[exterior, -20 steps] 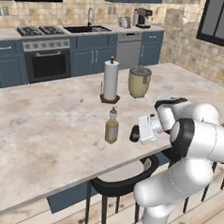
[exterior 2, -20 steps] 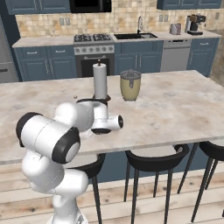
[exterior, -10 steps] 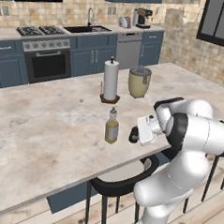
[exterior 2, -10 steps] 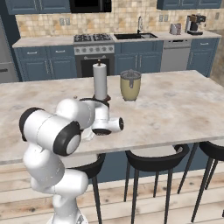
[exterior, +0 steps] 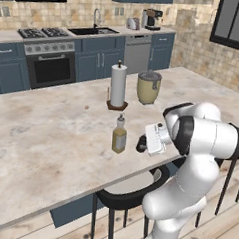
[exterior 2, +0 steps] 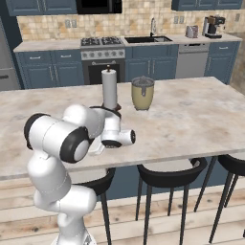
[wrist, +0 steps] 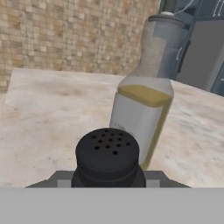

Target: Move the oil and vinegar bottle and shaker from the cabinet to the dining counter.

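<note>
The oil and vinegar bottle [exterior: 119, 136], clear with yellow-olive liquid and a pale stopper, stands upright on the dining counter [exterior: 49, 147] near its front edge. Just right of it, my gripper [exterior: 141, 143] is shut on the small dark shaker [exterior: 140, 143], low over the counter. In the hand view the shaker [wrist: 107, 153], with its perforated black top, sits between my fingers, and the bottle [wrist: 144, 100] rises close behind it. My arm hides both objects in the right base view. Blue cabinets are in view along the back wall.
A white paper towel roll [exterior: 118, 86] and a beige lidded pot [exterior: 149, 87] stand further back on the counter. Dark stools [exterior 2: 167, 174] line its near edge beside my base. The stove [exterior: 46, 33] and sink run along the back wall.
My arm's elbow has swung round a little. The gripper with the shaker has edged slightly left toward the bottle. The bottle has not moved.
</note>
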